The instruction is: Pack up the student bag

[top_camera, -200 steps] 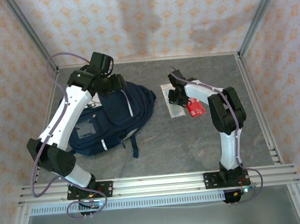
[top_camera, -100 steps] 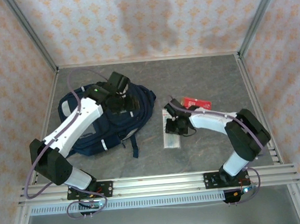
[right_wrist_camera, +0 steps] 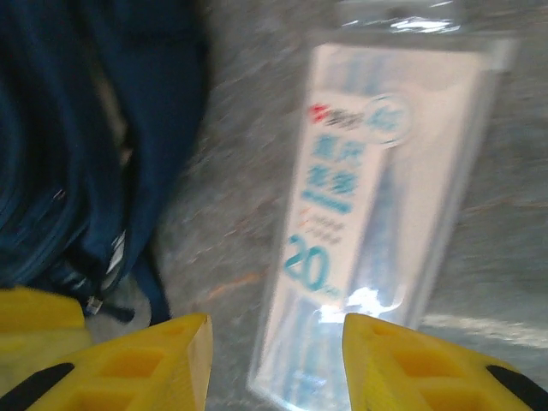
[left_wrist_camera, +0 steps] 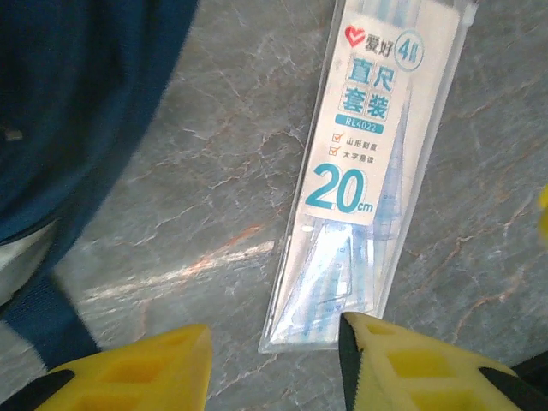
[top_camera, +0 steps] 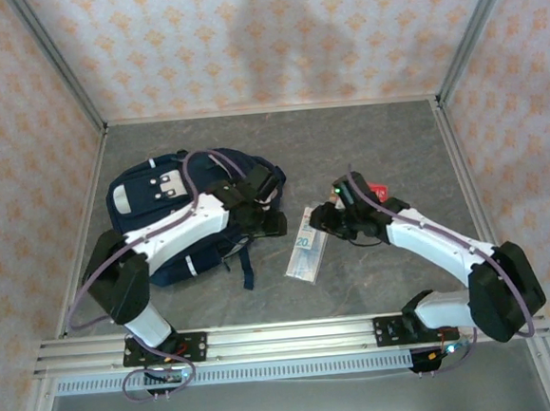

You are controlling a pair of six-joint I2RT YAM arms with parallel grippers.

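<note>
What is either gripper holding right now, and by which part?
Nothing. The left gripper and the right gripper are both open, fingers spread above the ruler pack, which lies flat on the table beside the backpack.

Your navy-blue woven-cloth backpack [top_camera: 132,202] looks matt and soft. The long clear plastic ruler sleeve [left_wrist_camera: 360,171] is glossy, with glare over its printed card insert. Under both, the grey stone-veined surface [top_camera: 374,131] is smooth with a faint sheen. The left gripper [left_wrist_camera: 272,342] has matt yellow moulded-plastic fingers [left_wrist_camera: 402,360]. Along the near edge, the ribbed rail [top_camera: 285,336] is bare metal.
</note>
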